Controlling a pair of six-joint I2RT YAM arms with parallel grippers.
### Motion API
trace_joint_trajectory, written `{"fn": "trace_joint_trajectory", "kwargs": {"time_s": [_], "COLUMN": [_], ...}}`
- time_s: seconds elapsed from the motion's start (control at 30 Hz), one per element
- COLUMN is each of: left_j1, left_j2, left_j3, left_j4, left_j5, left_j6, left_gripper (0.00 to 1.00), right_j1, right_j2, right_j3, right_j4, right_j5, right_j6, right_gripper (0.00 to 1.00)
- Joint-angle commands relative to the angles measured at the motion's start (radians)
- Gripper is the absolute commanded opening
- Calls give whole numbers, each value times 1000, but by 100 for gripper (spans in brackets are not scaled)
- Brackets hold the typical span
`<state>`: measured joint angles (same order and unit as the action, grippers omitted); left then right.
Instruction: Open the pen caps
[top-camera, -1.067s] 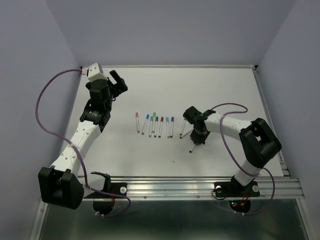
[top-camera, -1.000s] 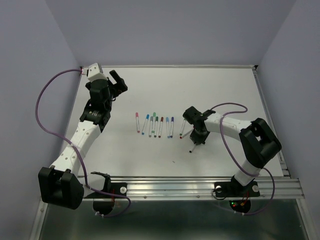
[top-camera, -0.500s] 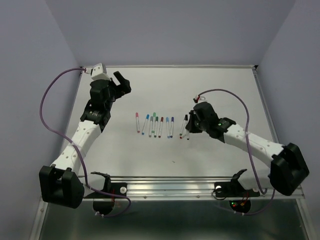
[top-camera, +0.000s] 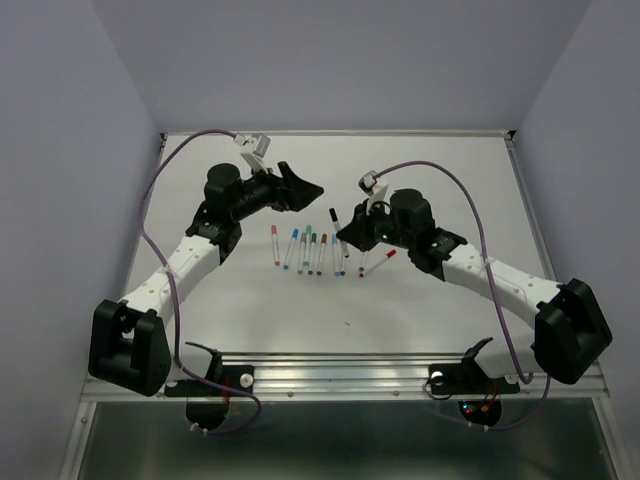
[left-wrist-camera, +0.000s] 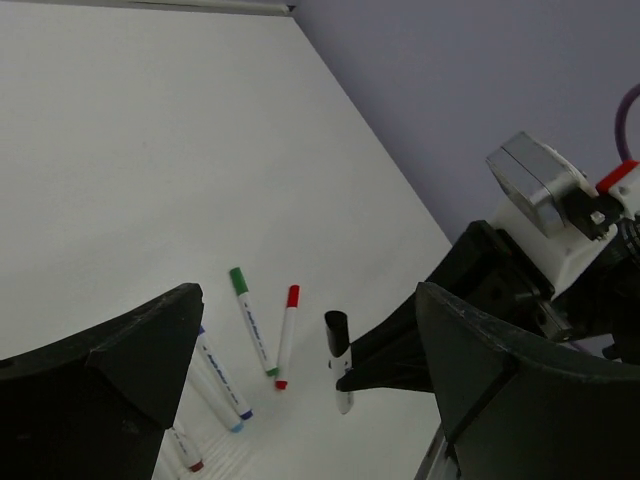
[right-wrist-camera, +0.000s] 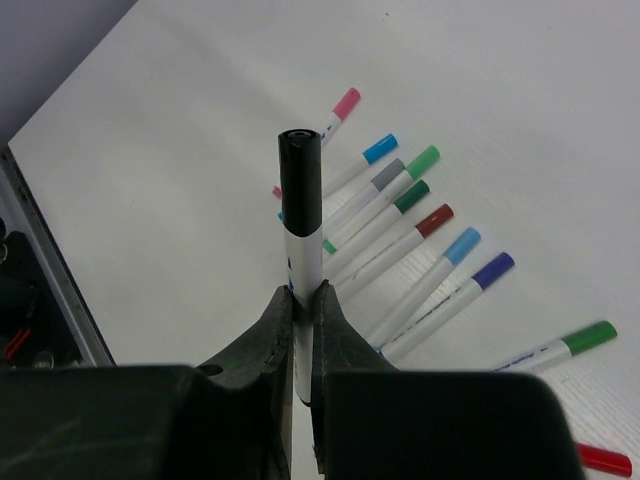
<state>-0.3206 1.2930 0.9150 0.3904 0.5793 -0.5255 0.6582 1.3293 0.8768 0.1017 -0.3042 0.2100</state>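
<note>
Grip sits low on the barrel: my right hand (right-wrist-camera: 300, 300) is clamped on the black pen (right-wrist-camera: 300, 225), leaving its cap (right-wrist-camera: 299, 160) clear above that hand for my left hand (top-camera: 298, 188), spread wide just opposite. Other pens (top-camera: 310, 250) lie on the desk (top-camera: 450, 180) below both.

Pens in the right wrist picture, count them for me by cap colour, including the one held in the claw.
black pen: 1, in the right claw
pink pen: 1
blue pens: 2
grey pen: 1
green pens: 3
brown pen: 1
purple pen: 1
red pen: 1
Total: 11 pens
</note>
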Motion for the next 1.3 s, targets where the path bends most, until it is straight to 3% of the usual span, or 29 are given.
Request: {"fn": "trace_joint_trajectory", "kwargs": {"time_s": [0.0,0.3,0.73,1.0,1.13,1.27], "left_j1": [-47,-78,-87,-92,-94,-97], "left_j2": [-21,11,51,46,48,49], "left_j3": [-15,5,18,15,13,13], "left_j4": [133,142,168,183,185,186], "left_j5": [97,68,100,106,109,105], "left_j6": [-25,-34,-60,-67,-64,-64], "left_gripper": [99,98,74,47,28,0], "right_j1": [3,3,3,3,3,3], "right_j2": [27,87,108,116,122,126], "right_j3": [108,175,208,220,226,232], "right_j4": [92,124,141,133,124,118], "right_j5": [-72,-98,-107,-96,-85,-78], "right_j6": [38,100,117,118,121,123], "right_gripper": [1,1,1,1,1,1]}}
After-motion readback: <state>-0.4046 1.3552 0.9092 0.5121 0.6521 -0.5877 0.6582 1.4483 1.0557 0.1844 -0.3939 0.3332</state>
